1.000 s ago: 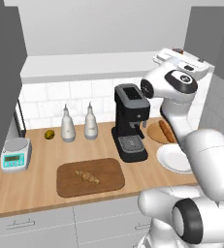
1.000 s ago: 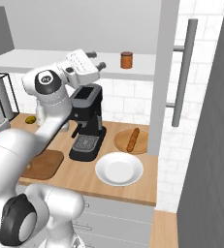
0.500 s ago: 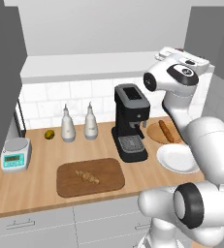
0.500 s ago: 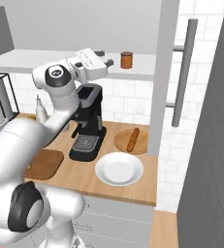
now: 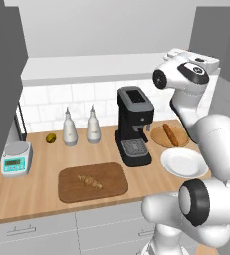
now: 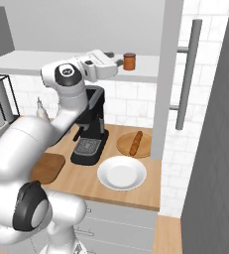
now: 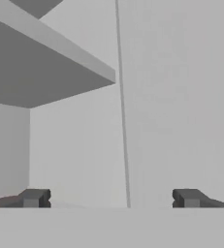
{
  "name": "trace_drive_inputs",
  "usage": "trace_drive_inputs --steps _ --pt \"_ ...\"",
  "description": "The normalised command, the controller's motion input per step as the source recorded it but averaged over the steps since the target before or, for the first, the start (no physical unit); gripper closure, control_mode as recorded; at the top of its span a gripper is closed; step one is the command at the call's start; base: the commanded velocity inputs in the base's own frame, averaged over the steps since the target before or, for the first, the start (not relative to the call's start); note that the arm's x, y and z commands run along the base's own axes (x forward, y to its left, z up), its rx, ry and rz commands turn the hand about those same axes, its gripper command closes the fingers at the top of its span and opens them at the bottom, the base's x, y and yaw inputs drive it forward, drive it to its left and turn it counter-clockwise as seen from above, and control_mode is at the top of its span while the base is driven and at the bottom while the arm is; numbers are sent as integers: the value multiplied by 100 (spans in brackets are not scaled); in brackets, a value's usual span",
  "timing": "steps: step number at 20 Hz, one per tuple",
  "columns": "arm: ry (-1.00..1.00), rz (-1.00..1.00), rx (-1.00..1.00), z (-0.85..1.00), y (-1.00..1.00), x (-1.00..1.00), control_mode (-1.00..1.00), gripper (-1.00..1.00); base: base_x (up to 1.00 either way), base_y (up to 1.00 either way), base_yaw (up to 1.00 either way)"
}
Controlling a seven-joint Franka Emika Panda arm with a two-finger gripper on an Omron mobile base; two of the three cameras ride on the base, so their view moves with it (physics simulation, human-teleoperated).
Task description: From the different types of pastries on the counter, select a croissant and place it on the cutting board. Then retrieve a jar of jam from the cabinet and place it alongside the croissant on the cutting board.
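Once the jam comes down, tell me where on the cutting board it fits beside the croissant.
The cutting board is bare on both sides of the croissant, with the widest bare patch at its right end, toward the coffee machine. The counter is crowded farther to the right, around the coffee machine, white plate and wooden plate.

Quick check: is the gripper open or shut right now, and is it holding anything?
Gripper: open, jaws wide apart, holding nothing; it is up at the cabinet shelf near the jar of jam.
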Motion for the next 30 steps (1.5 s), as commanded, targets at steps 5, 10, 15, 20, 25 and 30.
trace_drive_inputs --steps 5,10,15,20,25,30 --pt "4 0 0 -4 -11 3 -100 -100 0 0 0" --pt "2 0 0 -9 -8 0 -100 -100 0 0 0" --pt "0 0 0 -12 -2 0 -100 -100 0 0 0" --pt "1 0 0 -16 0 2 -100 -100 0 0 0" --pt "1 0 0 -13 0 3 -100 -100 0 0 0" --pt "2 0 0 -16 0 11 -100 -100 0 0 0"
